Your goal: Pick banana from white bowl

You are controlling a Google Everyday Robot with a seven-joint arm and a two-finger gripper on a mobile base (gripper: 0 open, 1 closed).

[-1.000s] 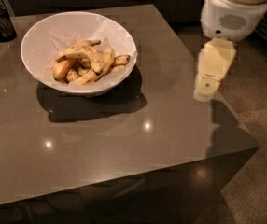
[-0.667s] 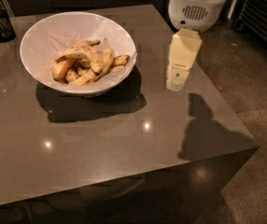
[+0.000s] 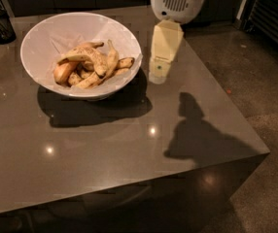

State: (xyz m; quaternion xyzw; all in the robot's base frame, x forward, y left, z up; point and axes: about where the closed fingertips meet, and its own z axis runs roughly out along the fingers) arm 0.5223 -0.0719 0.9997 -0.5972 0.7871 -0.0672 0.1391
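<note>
Cream tool | beside white bowl of bananas | grip state: cannot tell

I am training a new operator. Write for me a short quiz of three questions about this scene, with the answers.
1. True or false: the gripper is inside the white bowl.
2. Where is the gripper? A) just right of the bowl in the view, above the table; B) left of the bowl; C) below the table's edge.
3. Fill in: the bowl holds several ____.
Key: 1 false; 2 A; 3 bananas.
</note>
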